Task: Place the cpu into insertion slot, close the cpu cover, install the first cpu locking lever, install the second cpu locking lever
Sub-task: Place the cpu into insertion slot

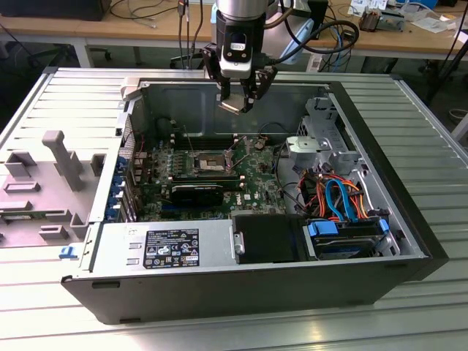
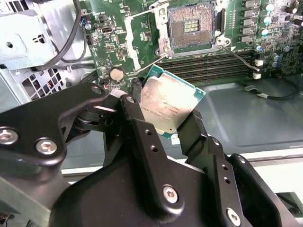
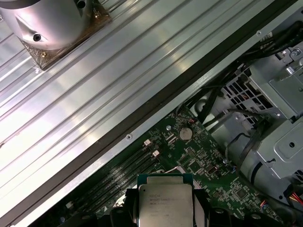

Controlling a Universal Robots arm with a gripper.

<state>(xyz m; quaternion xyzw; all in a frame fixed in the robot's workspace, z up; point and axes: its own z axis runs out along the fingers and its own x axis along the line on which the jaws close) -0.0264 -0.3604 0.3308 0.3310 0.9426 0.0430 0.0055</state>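
Inside the open computer case (image 1: 219,289), long black memory slots (image 2: 208,66) lie just beside the insertion slot (image 2: 191,26), and its dark centre is uncovered. The gripper (image 1: 238,102) has its fingers closed on the cpu (image 2: 168,104), a dull silver square with a green edge, held tilted above the motherboard (image 2: 113,47).

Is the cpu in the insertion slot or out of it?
Out. The end effector grips the cpu by its edges in mid-air, and the insertion slot lies bare.
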